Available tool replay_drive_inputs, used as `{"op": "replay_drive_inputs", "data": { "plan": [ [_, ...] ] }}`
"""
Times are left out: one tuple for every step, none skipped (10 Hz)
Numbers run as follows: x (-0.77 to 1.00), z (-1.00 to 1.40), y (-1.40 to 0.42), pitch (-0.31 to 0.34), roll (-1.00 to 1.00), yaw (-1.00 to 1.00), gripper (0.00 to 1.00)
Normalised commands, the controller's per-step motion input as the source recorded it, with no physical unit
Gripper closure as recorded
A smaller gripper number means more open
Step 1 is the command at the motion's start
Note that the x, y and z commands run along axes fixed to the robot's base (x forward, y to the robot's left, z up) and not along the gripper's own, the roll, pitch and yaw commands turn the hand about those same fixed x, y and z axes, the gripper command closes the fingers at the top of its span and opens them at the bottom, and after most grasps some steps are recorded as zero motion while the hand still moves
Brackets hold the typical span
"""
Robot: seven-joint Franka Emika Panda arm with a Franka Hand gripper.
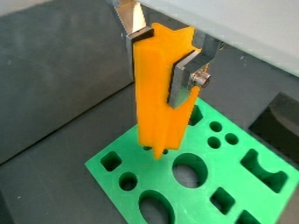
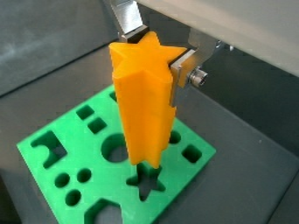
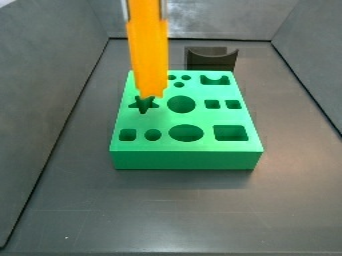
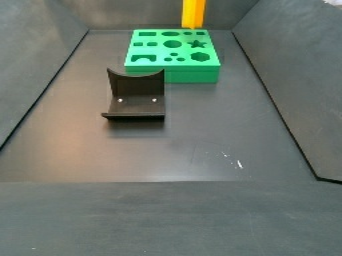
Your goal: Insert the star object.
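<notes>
In both wrist views we see the hand [image 1: 166,54] clenched on the upper part of the star object [image 1: 162,92], its silver fingers [image 1: 184,77] pressed to opposite fluted sides. The star object [image 2: 145,105] hangs upright, its lower end still in the air above the star-shaped hole [image 2: 143,182] of the green block [image 2: 70,179]; it has not entered yet. In a side view the bar [image 3: 146,50] stands over the block's [image 3: 187,145] rear left part. The dark grey curved block [image 4: 135,97] lies well apart on the surface [image 4: 201,170].
</notes>
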Motion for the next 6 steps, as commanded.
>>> {"op": "replay_drive_inputs", "data": {
  "plan": [
    [-0.14, -0.53, 0.09, 0.0, 0.09, 0.0, 1.0],
    [-0.15, -0.45, 0.09, 0.0, 0.05, 0.0, 1.0],
    [-0.13, -0.36, 0.14, 0.0, 0.04, 0.0, 1.0],
    [-0.03, -0.27, 0.12, 0.0, 0.13, -0.05, 1.0],
    [0.0, -0.24, 0.13, 0.017, 0.08, -0.15, 1.0],
    [0.0, -0.1, 0.1, 0.041, 0.03, -0.49, 1.0]
  ]
}}
